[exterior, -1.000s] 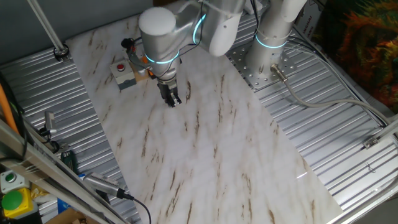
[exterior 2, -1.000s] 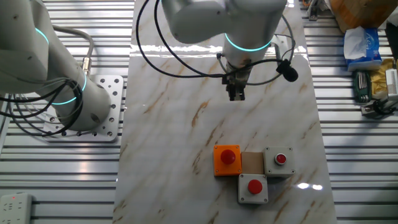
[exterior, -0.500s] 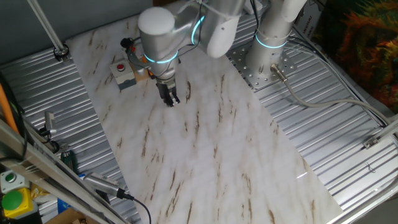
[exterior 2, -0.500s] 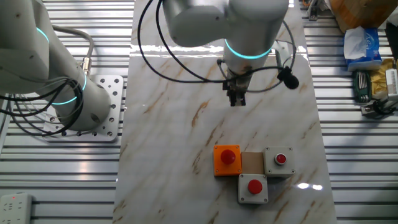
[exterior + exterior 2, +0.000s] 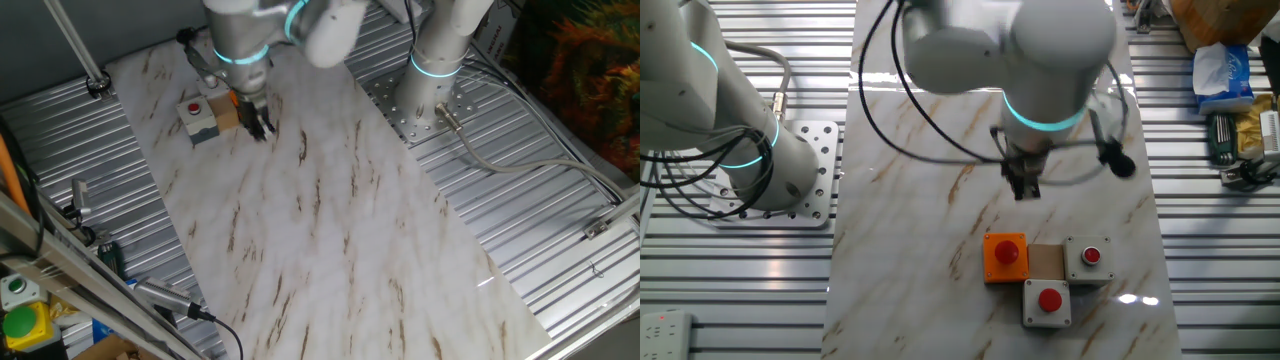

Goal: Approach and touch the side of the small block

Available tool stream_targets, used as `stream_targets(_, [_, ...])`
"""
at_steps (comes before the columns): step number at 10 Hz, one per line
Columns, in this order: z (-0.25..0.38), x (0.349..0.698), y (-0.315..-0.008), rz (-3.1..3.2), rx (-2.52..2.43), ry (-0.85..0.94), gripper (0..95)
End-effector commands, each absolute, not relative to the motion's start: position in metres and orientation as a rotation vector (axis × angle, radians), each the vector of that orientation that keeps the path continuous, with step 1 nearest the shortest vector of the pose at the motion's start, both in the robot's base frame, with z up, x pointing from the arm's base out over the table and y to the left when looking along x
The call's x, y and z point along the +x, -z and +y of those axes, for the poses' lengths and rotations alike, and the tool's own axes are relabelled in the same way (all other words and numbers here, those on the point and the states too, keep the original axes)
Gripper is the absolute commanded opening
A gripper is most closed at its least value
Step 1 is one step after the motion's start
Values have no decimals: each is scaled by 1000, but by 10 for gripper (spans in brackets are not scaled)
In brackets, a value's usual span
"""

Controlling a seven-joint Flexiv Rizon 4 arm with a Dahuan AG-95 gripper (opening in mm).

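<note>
The small block [image 5: 1046,260] is a tan cube on the marble board, wedged between three button boxes. In one fixed view it [image 5: 225,117] shows just right of a grey button box. My gripper [image 5: 1025,190] points down with its fingers close together and holds nothing. It hangs a short way beyond the block, apart from it. In one fixed view the gripper [image 5: 262,130] stands just right of the block, with a small gap between them.
An orange box with a red button [image 5: 1005,256] touches the block on the left, a grey button box [image 5: 1087,257] on the right, and another grey one [image 5: 1047,302] in front. The arm's base [image 5: 432,70] stands on the metal plate beside the board.
The gripper has moved toward the block and the button boxes, closing part of the gap. Its fingers have stayed together. The block and boxes have not moved.
</note>
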State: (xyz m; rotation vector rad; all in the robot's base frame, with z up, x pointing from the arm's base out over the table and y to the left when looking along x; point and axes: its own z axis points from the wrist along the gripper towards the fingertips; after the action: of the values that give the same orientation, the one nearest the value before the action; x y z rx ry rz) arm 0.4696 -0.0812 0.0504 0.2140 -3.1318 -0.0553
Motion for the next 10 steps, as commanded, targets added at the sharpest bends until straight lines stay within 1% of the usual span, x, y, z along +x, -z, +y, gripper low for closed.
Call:
stream_targets(1, [-88, 478, -42, -3138, 224, 56, 0])
stream_targets(10, [-97, 490, -46, -3136, 245, 57, 0])
